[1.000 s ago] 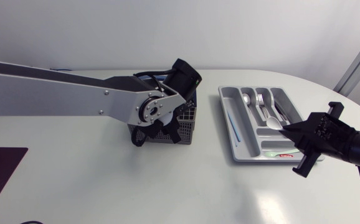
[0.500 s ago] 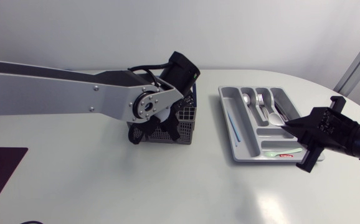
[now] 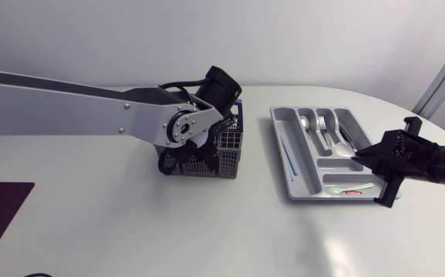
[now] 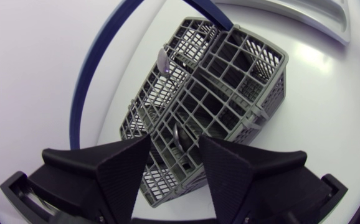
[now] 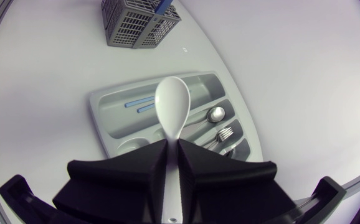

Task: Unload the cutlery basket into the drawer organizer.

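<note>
Gripping a white spoon [image 5: 172, 102] by its handle, the right hand [image 5: 172, 144] is pressing both fingers against it and holding it above the grey drawer organizer [image 5: 99, 121], bowl pointing ahead. Metal forks and spoons [image 3: 326, 127] are lying in the organizer's compartments. The left hand [image 4: 174, 155] is hanging over the grey cutlery basket [image 4: 230, 68] with its fingers spread apart, holding nothing. A metal utensil [image 4: 175, 134] is standing in the basket below the gap. The basket is sitting on the white table [image 3: 130, 223], beside the organizer.
</note>
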